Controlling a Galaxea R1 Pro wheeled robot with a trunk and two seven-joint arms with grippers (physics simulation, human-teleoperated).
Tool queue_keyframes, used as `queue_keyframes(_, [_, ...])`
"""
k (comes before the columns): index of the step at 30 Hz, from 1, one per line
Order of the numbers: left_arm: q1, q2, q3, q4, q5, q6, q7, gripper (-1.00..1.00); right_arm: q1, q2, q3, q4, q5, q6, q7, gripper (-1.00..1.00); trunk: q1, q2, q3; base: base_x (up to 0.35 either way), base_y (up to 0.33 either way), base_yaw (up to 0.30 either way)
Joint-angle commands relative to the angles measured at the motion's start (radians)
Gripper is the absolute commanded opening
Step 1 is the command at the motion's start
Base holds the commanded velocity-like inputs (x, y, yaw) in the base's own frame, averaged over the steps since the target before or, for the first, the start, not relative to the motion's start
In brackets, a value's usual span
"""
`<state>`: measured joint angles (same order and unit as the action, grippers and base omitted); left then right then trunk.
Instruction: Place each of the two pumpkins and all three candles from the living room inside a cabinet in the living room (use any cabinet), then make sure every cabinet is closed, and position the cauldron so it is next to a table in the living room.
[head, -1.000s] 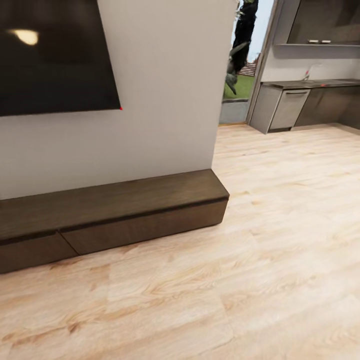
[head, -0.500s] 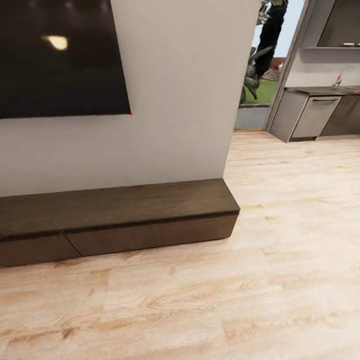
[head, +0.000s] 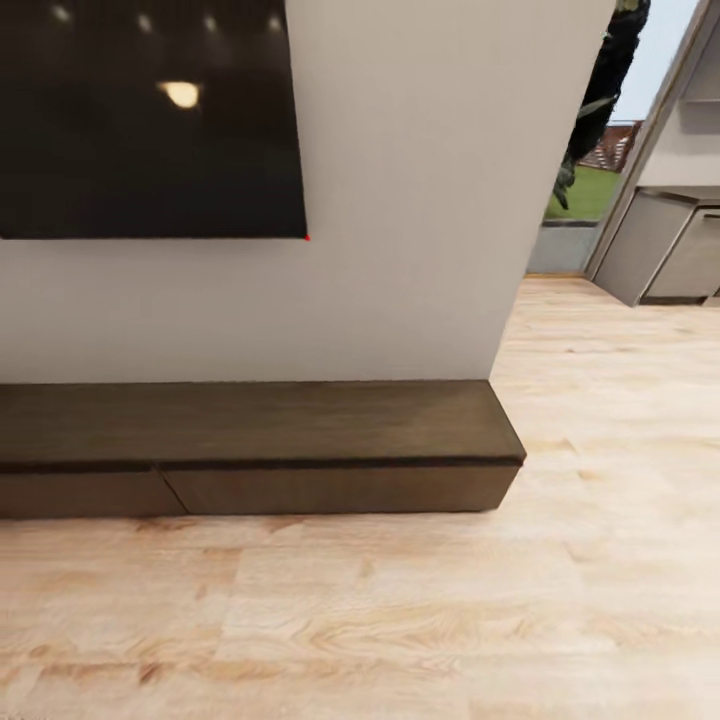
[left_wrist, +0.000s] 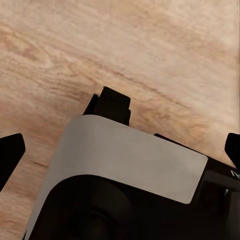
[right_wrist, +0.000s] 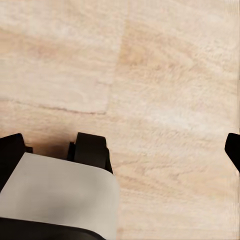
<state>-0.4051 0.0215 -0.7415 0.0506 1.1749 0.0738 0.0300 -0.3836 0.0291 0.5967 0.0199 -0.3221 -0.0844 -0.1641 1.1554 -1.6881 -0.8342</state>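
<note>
Cabinet (head: 250, 450): long, low, dark-brown wood grain, flat top, handle-less drawer fronts flush and closed, a slanted seam between two fronts. It sits on the floor against the base of a plain white wall (head: 420, 200). Black glossy screen (head: 150, 115) mounted on the wall above it, ceiling lights reflected in it.

Floor (head: 400, 620): pale wood planks, visible grain and knots. Past the wall's right edge: opening with a dark plant (head: 600, 90), and grey kitchen units (head: 665, 255).

Left gripper (left_wrist: 120, 147): points down at the floor; two black fingertips (left_wrist: 11, 152) at opposite frame edges, spread wide, nothing between them. Grey-and-black robot body below it.

Right gripper (right_wrist: 120, 150): also aimed at the planks; dark fingertips (right_wrist: 10, 150) far apart, holding nothing.
</note>
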Motion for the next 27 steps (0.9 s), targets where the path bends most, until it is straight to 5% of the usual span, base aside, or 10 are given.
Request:
queue_keyframes(1, [0.0, 0.0, 0.0, 0.0, 0.0, 0.0, 0.0, 1.0, 0.0, 0.0, 0.0, 0.0, 0.0, 0.0, 0.0, 1.0, 0.0, 0.0, 0.001, 0.247, 0.0, 0.25])
queue_keyframes(17, [0.0, 0.0, 0.0, 0.0, 0.0, 0.0, 0.0, 1.0, 0.0, -0.002, 0.0, -0.001, -0.001, 0.0, 0.0, 1.0, 0.0, 0.0, 0.014, 0.319, 0.0, 0.236])
queue_keyframes(27, [0.0, 0.0, 0.0, 0.0, 0.0, 0.0, 0.0, 1.0, 0.0, -0.003, 0.0, -0.002, -0.003, 0.0, 0.0, 1.0, 0.0, 0.0, 0.02, 0.327, 0.0, -0.132])
